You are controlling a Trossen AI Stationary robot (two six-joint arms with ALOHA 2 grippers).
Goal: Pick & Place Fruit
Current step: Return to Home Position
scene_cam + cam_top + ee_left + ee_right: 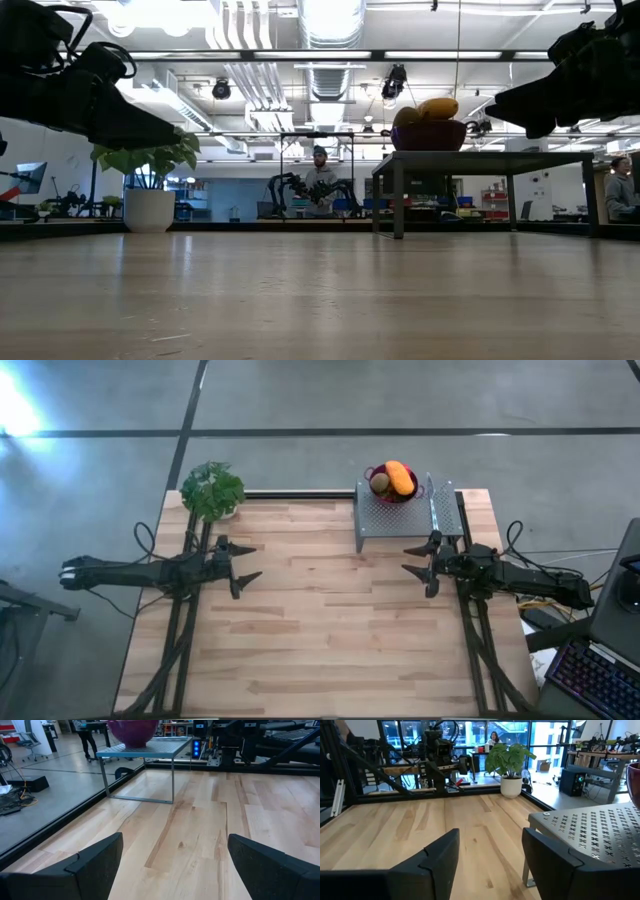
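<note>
Left end effector [256, 560] wide | right end effector [404, 560] half open | fruit [400, 477] in violet bowl [428, 135], perforated shelf [395, 520]

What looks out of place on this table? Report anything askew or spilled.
Nothing stands out. The fruit sits heaped in the violet bowl on the grey shelf at the table's far right; none has spilled. The plant stands upright at the far left corner. The left gripper and right gripper hang open and empty.
</note>
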